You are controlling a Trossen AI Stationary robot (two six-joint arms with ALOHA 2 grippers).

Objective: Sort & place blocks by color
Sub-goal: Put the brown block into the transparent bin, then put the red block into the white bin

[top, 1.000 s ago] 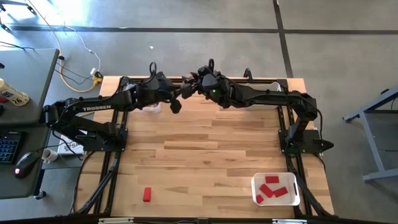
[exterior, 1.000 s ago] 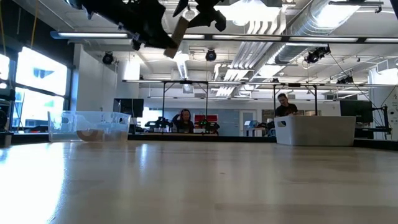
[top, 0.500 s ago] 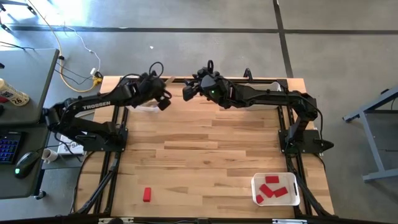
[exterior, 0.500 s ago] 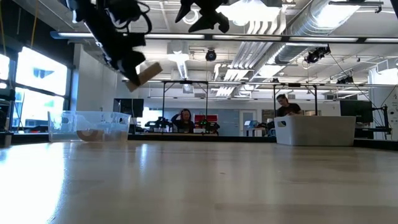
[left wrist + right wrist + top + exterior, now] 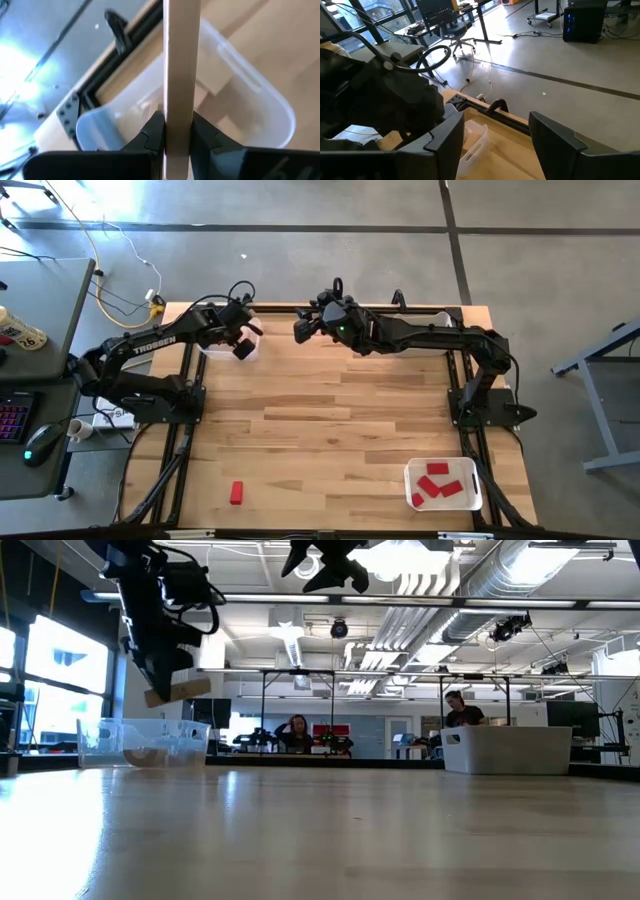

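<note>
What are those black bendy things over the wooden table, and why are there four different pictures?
They are two robot arms, each ending in a two-finger pincer. One picture looks straight down from above, one looks level across the tabletop, and two come from small cameras on the arms' wrists.

The left pincer is shut on a plain tan wooden bar, held above a clear plastic bin at the table's far left corner. That bin already has tan wood in it. The right pincer is open and empty, raised over the far edge of the light wooden table.

Near the front lie a small red painted block alone on the table, and a white tray of red blocks in the right corner.
</note>
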